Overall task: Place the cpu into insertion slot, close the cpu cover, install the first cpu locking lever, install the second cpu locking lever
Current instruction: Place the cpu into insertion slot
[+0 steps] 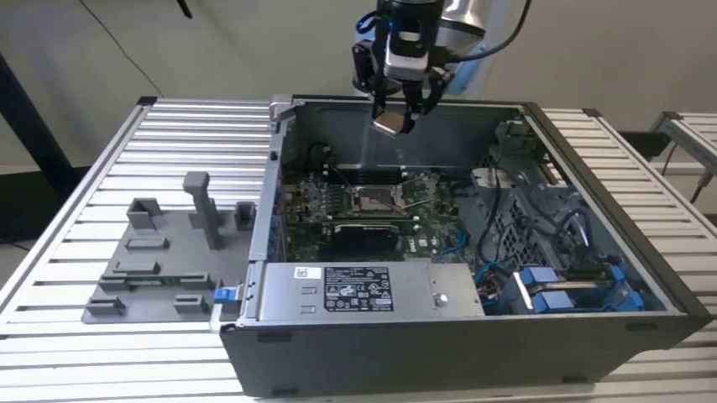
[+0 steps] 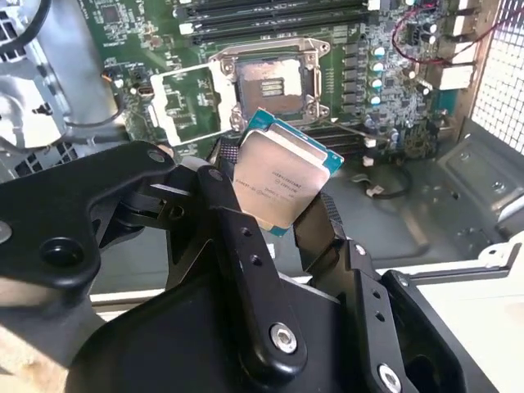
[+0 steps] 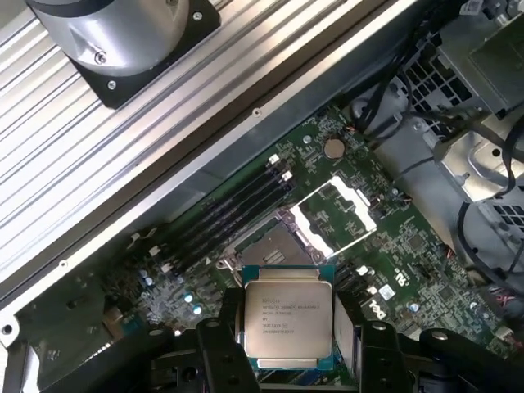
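Black metal fingers (image 2: 246, 246): two jointed bars with bolt heads, pressed onto opposite edges of the cpu (image 2: 278, 182) and pinching it between them.
Gripper (image 1: 395, 117): hangs over the far side of the open case in the exterior view, with the chip at its tips.
Cpu: a flat square held in the air, clear of the board. Both wrist views show its brushed silvery top (image 3: 288, 319) ringed by a teal-green edge. In the exterior view it is a small tilted plate (image 1: 392, 126).
Writing on the cpu: several lines of dark print on the silver lid, seen in both wrist views.
Insertion slot (image 2: 270, 86): a square socket with a thin silver rim, lying bare below and apart from the chip; the exterior view places it mid-board (image 1: 372, 200).
Cpu cover (image 3: 336, 214): a silver frame with a cut-out middle, swung open beside the slot (image 2: 184, 98).
Circuit board (image 1: 308, 210): green, with long black card slots (image 3: 233, 217) near the socket.
Case (image 1: 448, 344): grey sheet metal; a grey box (image 1: 442, 290) at its near side carries a printed label.
Table (image 1: 168, 134): pale ribbed slats, with a grey moulded tray (image 1: 157, 269) at the exterior view's left.
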`<state>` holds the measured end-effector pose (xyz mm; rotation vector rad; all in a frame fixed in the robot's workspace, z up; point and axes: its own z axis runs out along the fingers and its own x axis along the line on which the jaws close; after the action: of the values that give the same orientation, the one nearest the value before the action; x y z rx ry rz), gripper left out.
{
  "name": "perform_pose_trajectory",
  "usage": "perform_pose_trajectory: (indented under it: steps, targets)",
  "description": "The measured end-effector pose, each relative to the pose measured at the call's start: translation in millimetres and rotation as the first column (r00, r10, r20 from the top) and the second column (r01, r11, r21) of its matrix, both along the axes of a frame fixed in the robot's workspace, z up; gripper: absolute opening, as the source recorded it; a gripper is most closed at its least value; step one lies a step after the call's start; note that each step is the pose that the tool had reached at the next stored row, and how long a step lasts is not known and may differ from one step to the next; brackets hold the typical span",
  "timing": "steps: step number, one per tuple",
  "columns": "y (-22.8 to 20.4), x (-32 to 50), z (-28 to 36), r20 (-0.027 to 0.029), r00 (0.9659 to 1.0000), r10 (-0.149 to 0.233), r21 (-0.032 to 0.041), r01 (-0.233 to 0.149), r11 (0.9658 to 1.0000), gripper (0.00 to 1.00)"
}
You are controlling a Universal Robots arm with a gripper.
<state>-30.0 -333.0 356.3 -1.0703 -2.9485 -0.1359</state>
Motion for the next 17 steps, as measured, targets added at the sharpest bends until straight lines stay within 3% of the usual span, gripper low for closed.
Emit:
perform_pose_trajectory:
  steps: [4, 9, 14, 17]
  targets:
    - [0.0, 0.0, -1.2, -0.0046, 0.9986, -0.052, -0.0002, 0.052, 0.9986, 0.54]
    - [0.0, 0.0, -2.9, -0.0117, 0.9927, -0.12, -0.0008, 0.12, 0.9928, 0.54]
    - [0.0, 0.0, -4.7, -0.0171, 0.982, -0.188, -0.0017, 0.188, 0.9822, 0.54]
    - [0.0, 0.0, -5.8, -0.02, 0.9733, -0.229, -0.0022, 0.229, 0.9735, 0.54]
